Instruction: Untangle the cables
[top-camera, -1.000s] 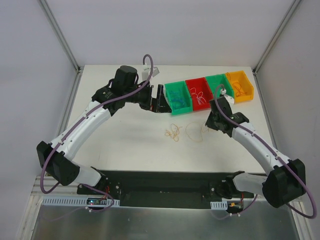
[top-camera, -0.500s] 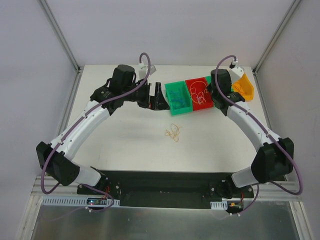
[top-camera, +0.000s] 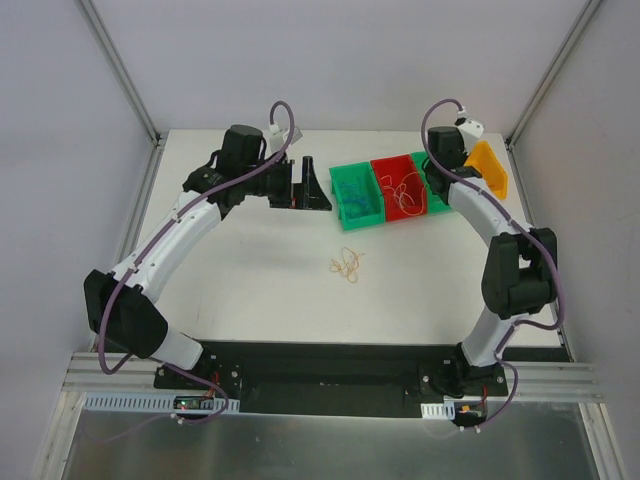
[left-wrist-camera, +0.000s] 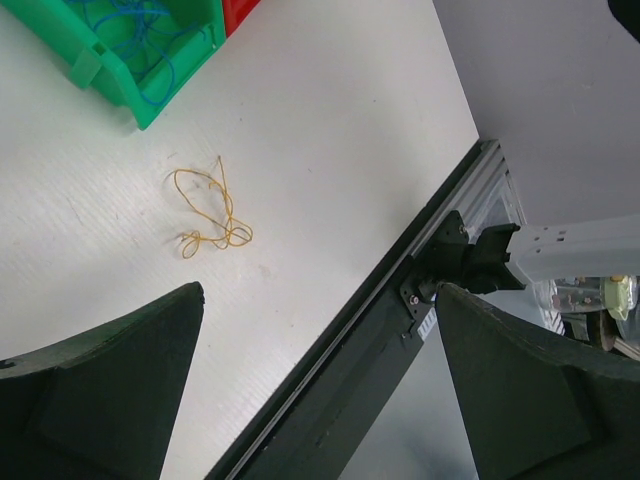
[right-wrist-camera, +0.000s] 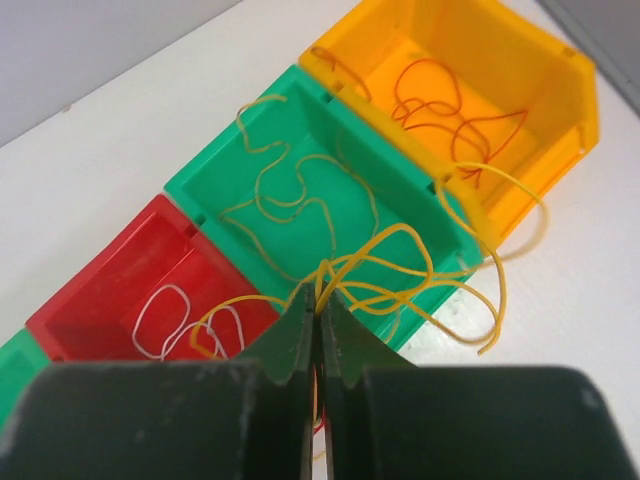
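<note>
You are in the sorting stretch of the untangling: your right gripper (right-wrist-camera: 319, 300) has its two fingers pressed together on a thin yellow-orange wire strand (right-wrist-camera: 405, 245), which hangs in loose loops above the green plastic bin of yellow strands (right-wrist-camera: 232, 132) and spills partly past the edge of the yellow plastic bin (right-wrist-camera: 545, 95) beside it; since like-coloured strands already lie in that green bin, the next move, as I judge it, is to centre the strand over it, lower a little and part the fingers, watching that the outer loop does not catch on the neighbouring rim. Your left gripper (left-wrist-camera: 320, 290) holds nothing; its fingers stand wide apart, hovering over the white table (top-camera: 250, 270) just left of the other green plastic bin (left-wrist-camera: 120, 95), the one with blue wire in it. One piece is left to do: a small yellow-orange knot of wire (left-wrist-camera: 208, 212) lying alone on the table, well apart from the bins. It looks light and springy, so you will need a low, precise pinch there.
</note>
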